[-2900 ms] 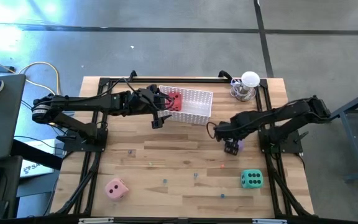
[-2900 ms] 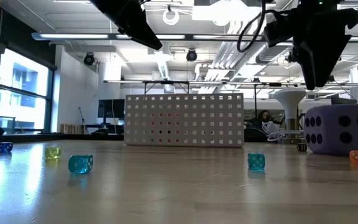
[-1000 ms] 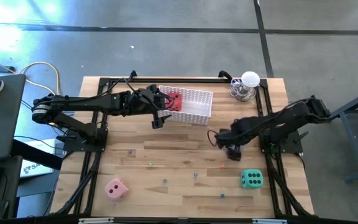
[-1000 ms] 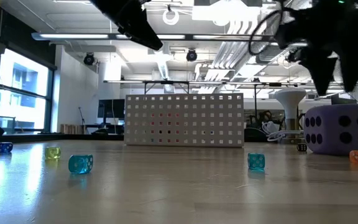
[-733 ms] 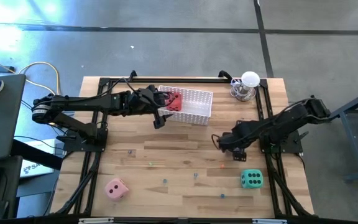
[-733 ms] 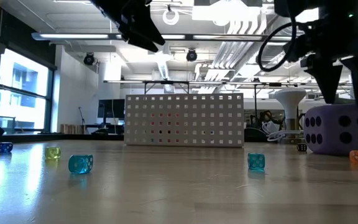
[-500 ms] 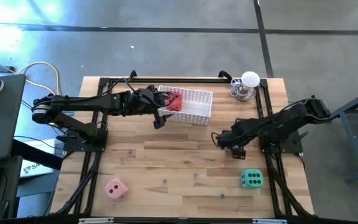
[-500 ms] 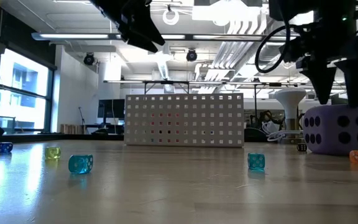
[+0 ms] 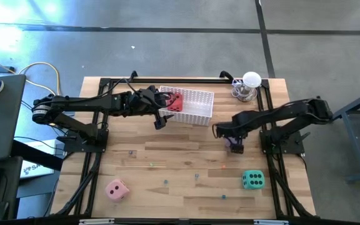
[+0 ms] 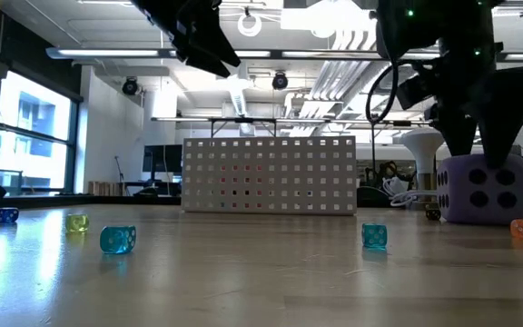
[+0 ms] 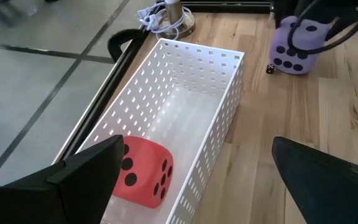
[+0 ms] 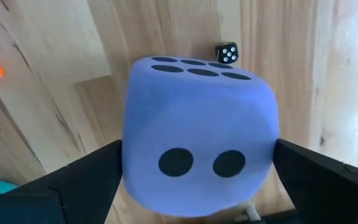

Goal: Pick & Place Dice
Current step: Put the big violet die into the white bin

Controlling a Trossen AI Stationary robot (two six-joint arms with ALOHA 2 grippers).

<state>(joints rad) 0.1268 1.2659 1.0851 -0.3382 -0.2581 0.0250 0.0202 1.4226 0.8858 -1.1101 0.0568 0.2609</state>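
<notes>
- Right gripper (image 12: 197, 186) spread wide, straddling the purple die (image 12: 197, 134) on the worktop (image 9: 167, 162)
- Left gripper (image 11: 197, 180) wide open above the white basket (image 11: 185, 99) holding the red die (image 11: 143, 169)
- Green die (image 9: 252, 180) and pink die (image 9: 116, 189) lie near the front edge

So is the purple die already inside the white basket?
No, the purple die sits on the wooden table beyond the white basket, which holds only the red die.

Red die (image 11: 143, 172) lies inside white basket (image 11: 213, 134); purple die (image 11: 296, 47) beyond.
</notes>
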